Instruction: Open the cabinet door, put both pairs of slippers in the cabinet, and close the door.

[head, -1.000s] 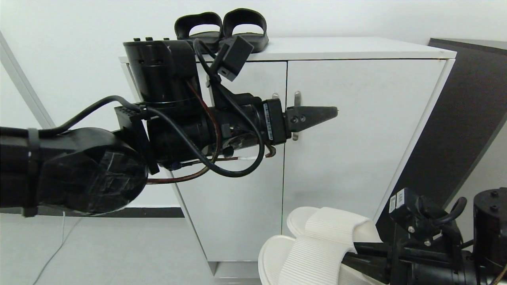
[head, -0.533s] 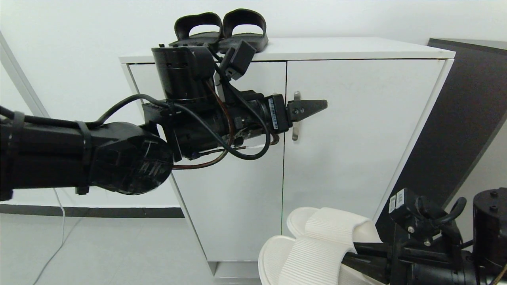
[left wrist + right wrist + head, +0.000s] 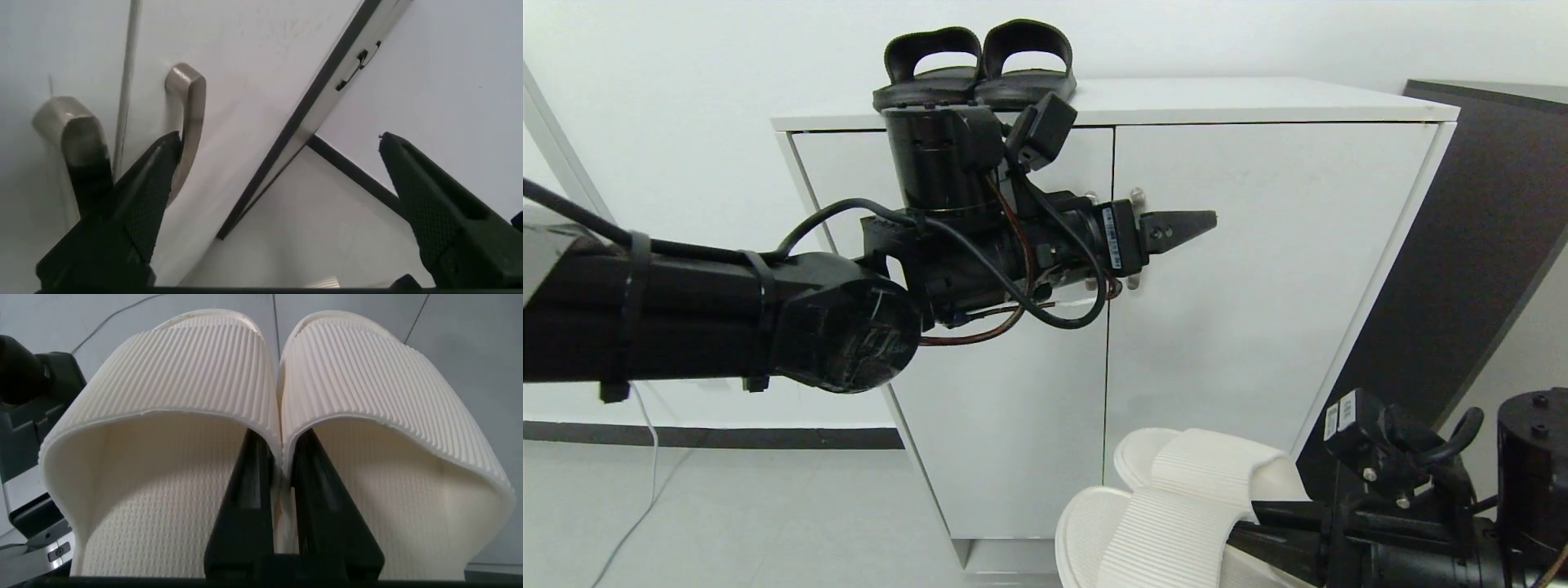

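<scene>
A dark panel (image 3: 1462, 269) leans along the right side of the cabinet (image 3: 1258, 98). A white wall (image 3: 686, 82) stands behind it, and a thin cable (image 3: 645, 490) trails over the grey floor (image 3: 727, 523) to the left. The left door (image 3: 1005, 408) and right door (image 3: 1258, 310) are both shut, meeting at a narrow seam, and they bar the way inside. My left arm (image 3: 686, 327) lies across the left door's upper part.

My left claw (image 3: 1184, 229) is spread open, held sideways before the top of the right door. One finger (image 3: 139, 212) sits just beside the right handle (image 3: 189, 98), with the left handle (image 3: 69, 131) past the seam. I cannot tell whether finger and metal touch. My right claw (image 3: 282, 469) is clamped on the white slippers (image 3: 180, 400), pinching their inner strap edges together, low before the right door. The black slippers (image 3: 976, 61) sit side by side on the cabinet top, above the left door.

The cabinet is flat, matte white board with square edges. The handles are bent strips of brushed metal, rounded at the top. The white slippers have broad, finely ribbed straps and dimpled insoles. The black pair is smooth and thick-soled, with arched straps. My fingers are black and taper to points.
</scene>
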Robot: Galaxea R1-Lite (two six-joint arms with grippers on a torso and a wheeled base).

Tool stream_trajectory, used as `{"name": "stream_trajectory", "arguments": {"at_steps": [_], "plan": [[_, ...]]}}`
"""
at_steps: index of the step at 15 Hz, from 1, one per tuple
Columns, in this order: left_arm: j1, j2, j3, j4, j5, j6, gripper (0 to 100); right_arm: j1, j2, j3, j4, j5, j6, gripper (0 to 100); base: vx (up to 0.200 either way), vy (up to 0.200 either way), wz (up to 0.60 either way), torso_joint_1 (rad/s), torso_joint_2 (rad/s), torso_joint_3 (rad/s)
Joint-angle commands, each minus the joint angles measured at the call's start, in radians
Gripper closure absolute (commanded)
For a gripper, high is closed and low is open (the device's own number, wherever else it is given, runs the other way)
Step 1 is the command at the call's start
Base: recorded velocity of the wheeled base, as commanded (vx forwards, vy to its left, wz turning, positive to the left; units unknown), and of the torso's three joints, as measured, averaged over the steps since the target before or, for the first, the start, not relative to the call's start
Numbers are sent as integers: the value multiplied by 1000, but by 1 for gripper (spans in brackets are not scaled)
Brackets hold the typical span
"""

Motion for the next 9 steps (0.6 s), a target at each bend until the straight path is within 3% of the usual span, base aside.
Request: {"name": "stream_trajectory", "arguments": {"at_steps": [1,2,6,9], "plan": [[-3,10,-4,2,-1,-1,0,1,2,-1,-1,0,0,100,0,0,0,0,0,0],[-3,10,-4,0,-1,-1,100,1,2,0,-1,0,0,100,0,0,0,0,0,0],[-5,-11,19,-3,-2,-1,100,1,1,8,-1,-1,0,100,0,0,0,0,0,0],[-29,-91,108,-10,-2,-1,100,1,-8,17,3,8,3,100,0,0,0,0,0,0]]}}
